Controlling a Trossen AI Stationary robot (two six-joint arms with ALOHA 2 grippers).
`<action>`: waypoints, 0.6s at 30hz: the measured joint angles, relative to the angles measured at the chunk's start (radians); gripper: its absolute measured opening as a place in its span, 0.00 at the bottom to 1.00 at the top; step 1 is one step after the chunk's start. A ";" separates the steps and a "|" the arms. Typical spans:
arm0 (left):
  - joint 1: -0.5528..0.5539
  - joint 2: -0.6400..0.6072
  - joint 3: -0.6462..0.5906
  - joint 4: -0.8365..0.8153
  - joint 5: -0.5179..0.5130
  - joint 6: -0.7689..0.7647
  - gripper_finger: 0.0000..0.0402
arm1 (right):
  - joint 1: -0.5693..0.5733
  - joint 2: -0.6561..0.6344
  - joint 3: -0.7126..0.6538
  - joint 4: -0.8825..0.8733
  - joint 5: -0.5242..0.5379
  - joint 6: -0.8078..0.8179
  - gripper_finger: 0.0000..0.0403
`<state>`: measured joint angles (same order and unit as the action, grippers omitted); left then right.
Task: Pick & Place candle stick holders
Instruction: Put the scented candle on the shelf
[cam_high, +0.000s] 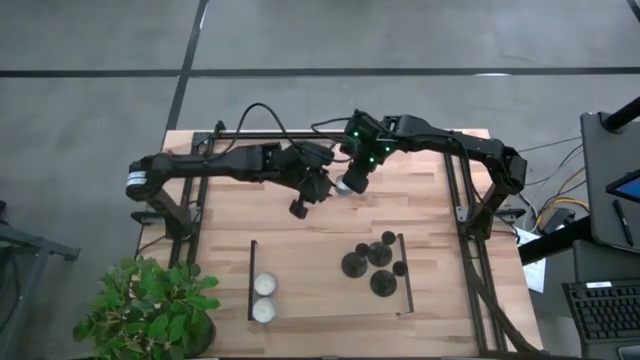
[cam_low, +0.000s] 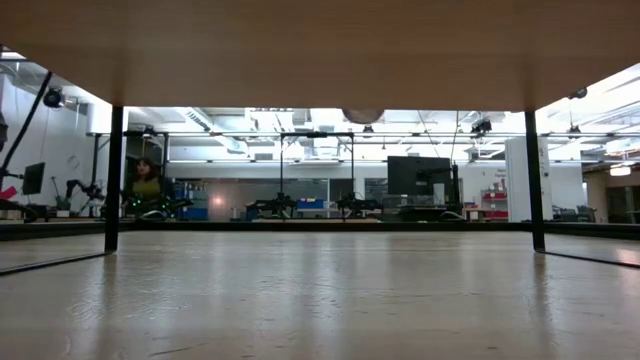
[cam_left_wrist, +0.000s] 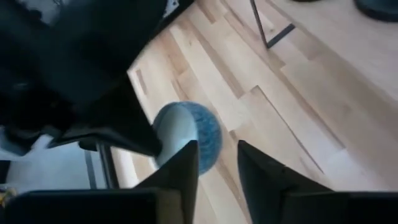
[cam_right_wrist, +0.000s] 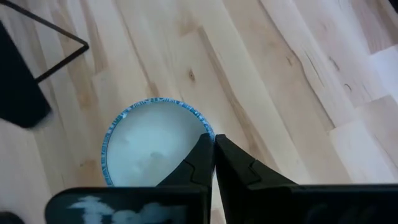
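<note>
High view: candle stick holders (cam_high: 372, 262) cluster near right, inside a wire frame (cam_high: 403, 275). Right gripper (cam_right_wrist: 213, 163) pinches a bowl (cam_right_wrist: 152, 146) rim; left gripper (cam_left_wrist: 217, 163) slightly parted beside it. Holders probably rigid, bottom-heavy; grasp the stem.

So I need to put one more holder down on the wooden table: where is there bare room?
Free: the wood between the two white candles and the black metal candle stick holders. Crowded: around those holders by the thin black frame, and mid-table, where the right pincer, shut on the blue-rimmed white bowl, meets the open left pincer.
</note>
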<state>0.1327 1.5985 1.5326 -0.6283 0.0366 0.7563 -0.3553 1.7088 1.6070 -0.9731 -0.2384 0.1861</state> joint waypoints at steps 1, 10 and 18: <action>-0.001 0.008 0.000 0.005 -0.005 -0.003 0.29 | 0.000 0.000 0.000 0.004 0.001 0.004 0.02; -0.002 0.050 0.000 0.052 -0.019 0.002 0.41 | 0.006 0.002 -0.001 0.018 0.002 0.020 0.02; -0.002 0.054 0.000 0.049 -0.021 -0.002 0.40 | 0.006 0.002 -0.001 0.020 -0.006 0.024 0.02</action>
<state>0.1307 1.6524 1.5326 -0.5793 0.0154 0.7542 -0.3489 1.7103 1.6062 -0.9530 -0.2449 0.2104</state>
